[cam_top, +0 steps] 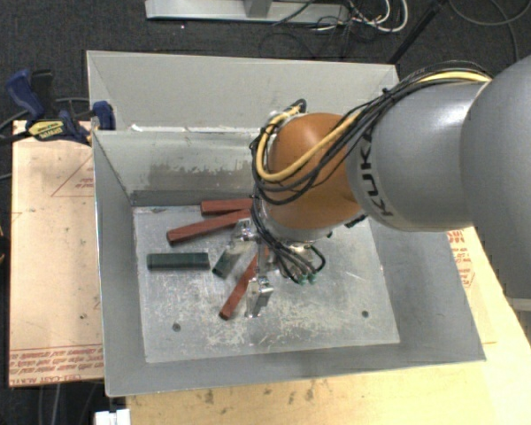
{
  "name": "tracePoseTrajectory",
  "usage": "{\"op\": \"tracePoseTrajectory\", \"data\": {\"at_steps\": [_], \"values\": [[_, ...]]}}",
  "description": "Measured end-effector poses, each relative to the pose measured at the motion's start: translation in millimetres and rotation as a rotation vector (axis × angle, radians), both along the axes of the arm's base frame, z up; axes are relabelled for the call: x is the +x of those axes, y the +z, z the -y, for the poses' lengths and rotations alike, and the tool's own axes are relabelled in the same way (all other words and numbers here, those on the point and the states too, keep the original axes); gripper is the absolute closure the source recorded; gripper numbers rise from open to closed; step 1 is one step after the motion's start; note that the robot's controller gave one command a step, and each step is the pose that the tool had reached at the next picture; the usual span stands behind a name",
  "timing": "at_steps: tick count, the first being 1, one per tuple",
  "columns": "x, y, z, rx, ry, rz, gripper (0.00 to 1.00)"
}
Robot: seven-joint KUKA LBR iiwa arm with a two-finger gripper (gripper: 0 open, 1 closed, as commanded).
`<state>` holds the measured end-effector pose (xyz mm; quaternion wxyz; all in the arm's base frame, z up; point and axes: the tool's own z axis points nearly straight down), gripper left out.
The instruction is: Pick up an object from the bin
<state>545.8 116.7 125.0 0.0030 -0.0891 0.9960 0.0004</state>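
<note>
The gripper (258,292) is down at the scratched grey floor of the bin (336,321), near its middle; whether it is wide or narrow I cannot tell. A red bar (237,296) lies slanted just beside the gripper's left. Up-left of the gripper sits a green block (223,262), farther left a long green bar (178,260), and beyond them a pair of red bars (203,228). Above the gripper bulges the orange cover (305,180), wound with cables (267,144). The thick grey arm (425,166), lettered KUKA, comes in from the right. Dark carpet (35,25) lies around the bin.
</note>
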Motion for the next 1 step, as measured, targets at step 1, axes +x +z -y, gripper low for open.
{"op": "tracePoseTrajectory", "data": {"at_steps": [1], "values": [[-17.9, -46.8, 4.4, 0.005, 0.178, 0.018, 1.00]]}}
